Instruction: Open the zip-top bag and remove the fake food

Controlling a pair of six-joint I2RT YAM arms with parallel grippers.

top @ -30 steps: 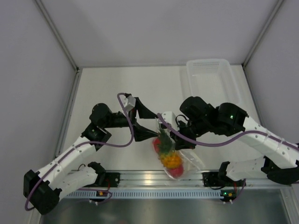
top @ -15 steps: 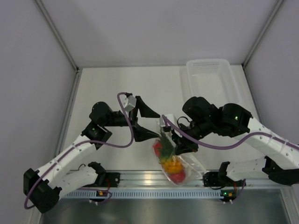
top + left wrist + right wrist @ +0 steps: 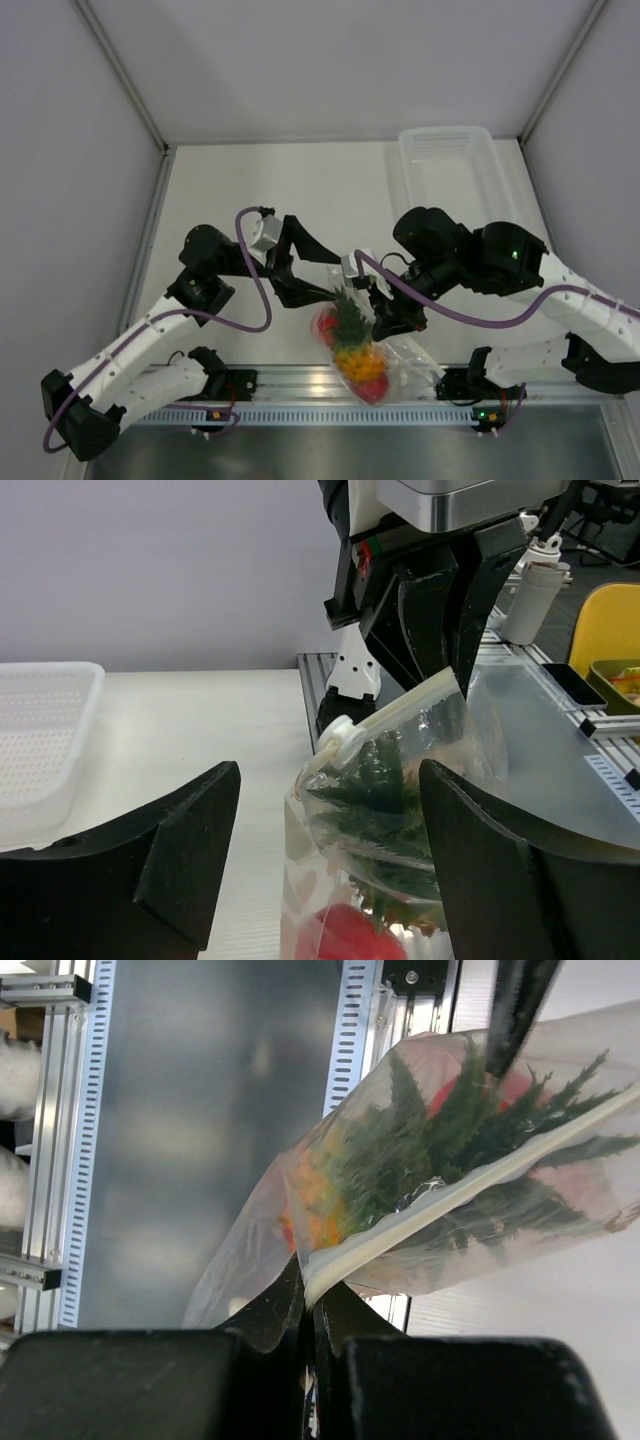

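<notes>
My right gripper point(image 3: 308, 1298) pinches the zip-top bag point(image 3: 480, 1250) by its zip strip point(image 3: 420, 1222). My left gripper point(image 3: 328, 780) gapes wide around the mouth. If it grabs both walls, the pineapple point(image 3: 355, 345) likely stays sealed inside.

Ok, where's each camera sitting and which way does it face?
Top external: above and behind the robot, looking down at the table; both arms show, meeting at the zip-top bag.
Left wrist: low, facing the right arm; its open jaws flank the bag.
Right wrist: looking down at the near rail; its shut jaws pinch the bag's zip strip.
Shared: all three show the bag.
</notes>
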